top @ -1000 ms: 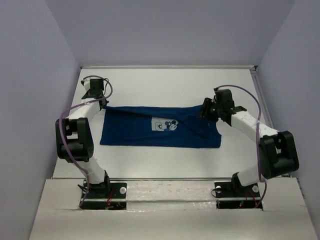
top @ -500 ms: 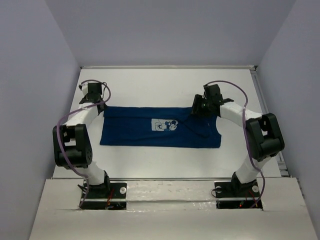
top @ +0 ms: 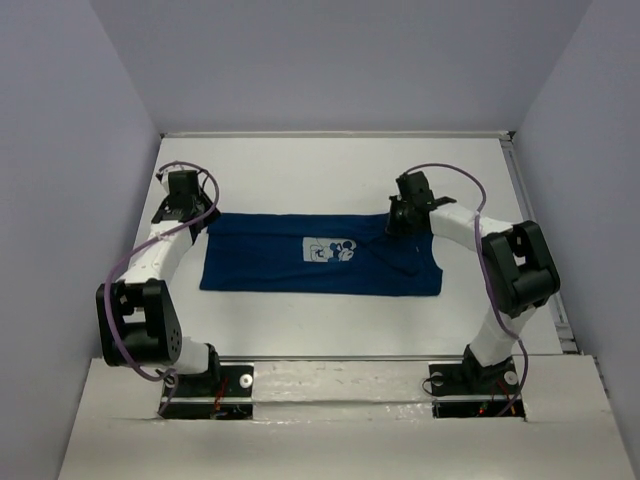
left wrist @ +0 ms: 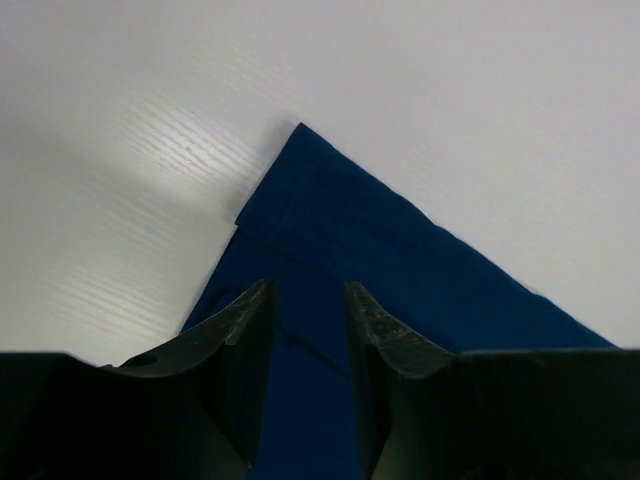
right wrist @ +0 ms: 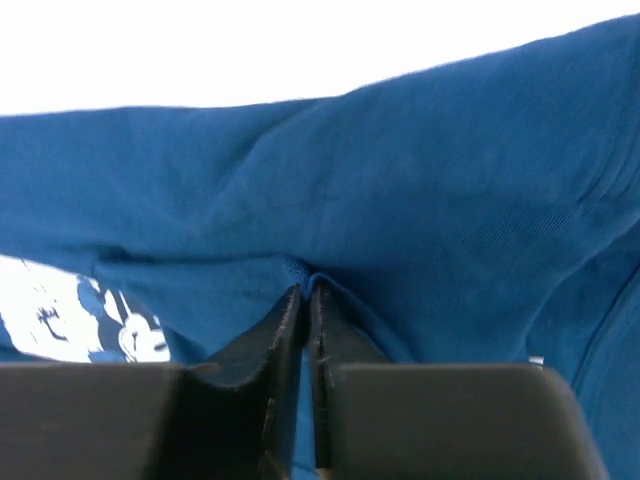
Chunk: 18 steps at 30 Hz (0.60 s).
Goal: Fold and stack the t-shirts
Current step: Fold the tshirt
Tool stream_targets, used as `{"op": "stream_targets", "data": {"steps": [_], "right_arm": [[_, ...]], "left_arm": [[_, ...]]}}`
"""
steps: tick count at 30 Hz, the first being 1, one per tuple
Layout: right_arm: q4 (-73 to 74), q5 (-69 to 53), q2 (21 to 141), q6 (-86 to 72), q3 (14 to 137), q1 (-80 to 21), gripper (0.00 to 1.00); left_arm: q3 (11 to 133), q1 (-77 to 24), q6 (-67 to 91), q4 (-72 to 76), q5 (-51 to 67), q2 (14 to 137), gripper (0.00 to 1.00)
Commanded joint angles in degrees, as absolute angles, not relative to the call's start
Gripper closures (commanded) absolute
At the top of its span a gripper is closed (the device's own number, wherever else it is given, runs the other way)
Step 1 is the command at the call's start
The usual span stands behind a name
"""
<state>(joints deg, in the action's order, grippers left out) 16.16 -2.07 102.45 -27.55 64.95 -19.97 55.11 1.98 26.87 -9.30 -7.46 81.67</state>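
Note:
A dark navy t-shirt [top: 270, 262] lies as a long flat band across the middle of the white table, its pale cartoon print [top: 330, 249] facing up. My left gripper [top: 186, 212] hovers over the shirt's far left corner. In the left wrist view its fingers [left wrist: 240, 330] stand open with only blue cloth [left wrist: 400, 270] below them, nothing pinched. My right gripper [top: 397, 222] sits at the shirt's far edge, right of the print. In the right wrist view the right gripper [right wrist: 305, 292] is shut on a raised fold of the t-shirt [right wrist: 450, 180], with the print [right wrist: 60, 310] at lower left.
The white table [top: 330, 170] is boxed in by pale walls at the left, right and back. A metal rail [top: 525, 210] runs along its right edge. Both arm bases are bolted to the near ledge [top: 330, 385].
My left gripper has let go of the shirt's corner and opened. My right gripper has slid left along the far edge and closed on a fold of cloth.

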Motion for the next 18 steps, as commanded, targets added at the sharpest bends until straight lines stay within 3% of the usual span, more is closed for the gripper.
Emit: {"op": "stream_targets", "data": {"steps": [1,8,12,18], "right_arm": [[18.3,2.6,97.2,-27.9,63.9,-23.5,0.95],[22.0,4.2,89.7,-32.3,57.8,-27.5,1.00],[23.2,5.1,86.8,-35.7,53.4,-29.3,0.92],[23.2,1.7,84.6,-40.9,49.9,-33.9,0.90]], "left_arm": [[55.0,0.9,28.6,-8.0,-3.5,78.3,0.67],[54.8,-1.8,30.0,-6.9,-2.2,78.5,0.68],[54.9,-3.5,30.1,-6.6,-1.6,79.6,0.68],[55.5,-4.6,30.8,-5.6,-0.9,80.7,0.69]]}}
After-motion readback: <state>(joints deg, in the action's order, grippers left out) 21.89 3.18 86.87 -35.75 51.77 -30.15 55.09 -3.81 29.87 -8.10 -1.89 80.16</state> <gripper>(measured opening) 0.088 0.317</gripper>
